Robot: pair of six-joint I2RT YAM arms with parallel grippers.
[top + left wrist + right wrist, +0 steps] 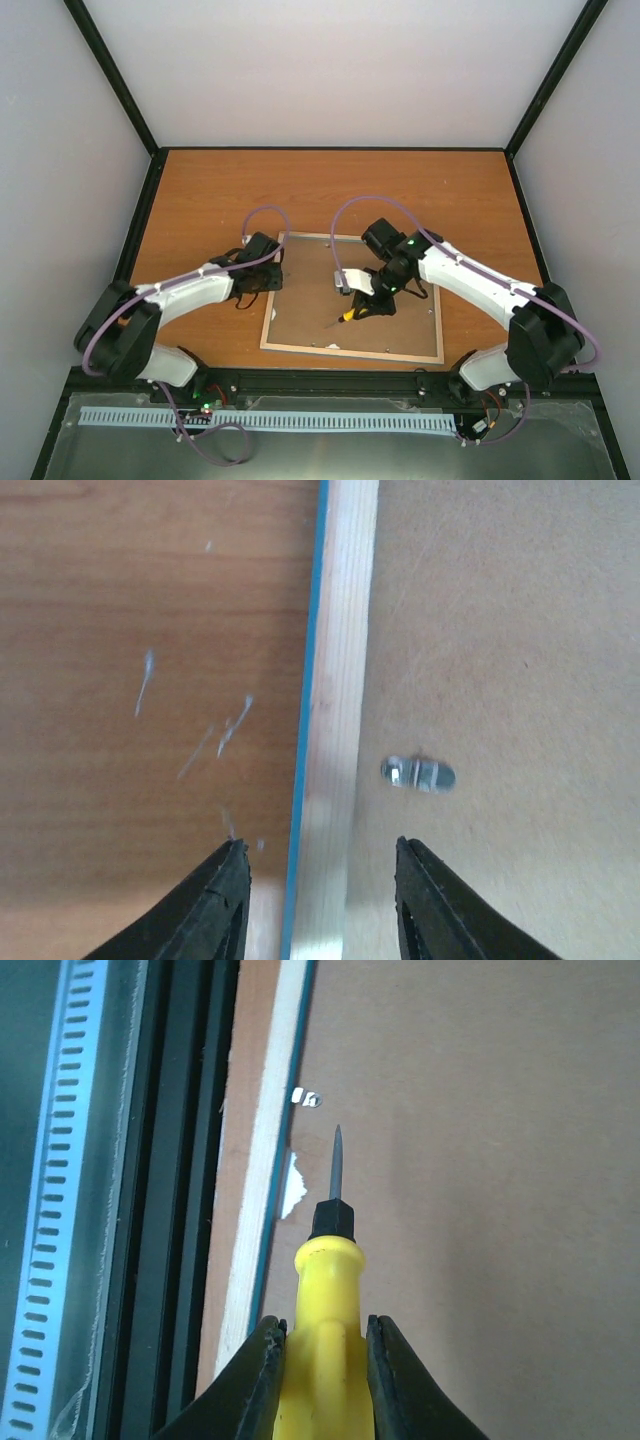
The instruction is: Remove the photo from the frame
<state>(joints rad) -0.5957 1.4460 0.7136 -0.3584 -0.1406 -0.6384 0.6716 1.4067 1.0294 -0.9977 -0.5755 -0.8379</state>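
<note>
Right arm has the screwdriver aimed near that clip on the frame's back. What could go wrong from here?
The screwdriver tip sits short of the clip and is aimed slightly beside it; pushing on may gouge the backing board. The left gripper is open astride the frame edge, not clamping, so the frame may slide.

From above and behind the arm bases (330, 385) we look down on the whole table (330, 190), with the frame (350, 353) lying back-up near its front edge. Our left wrist camera hangs close over the frame's left rail, facing down at a slant. Our right wrist camera, also close, looks along the screwdriver (325, 1300) toward the frame's near rail. All three views share the frame's brown backing board (400, 325).
</note>
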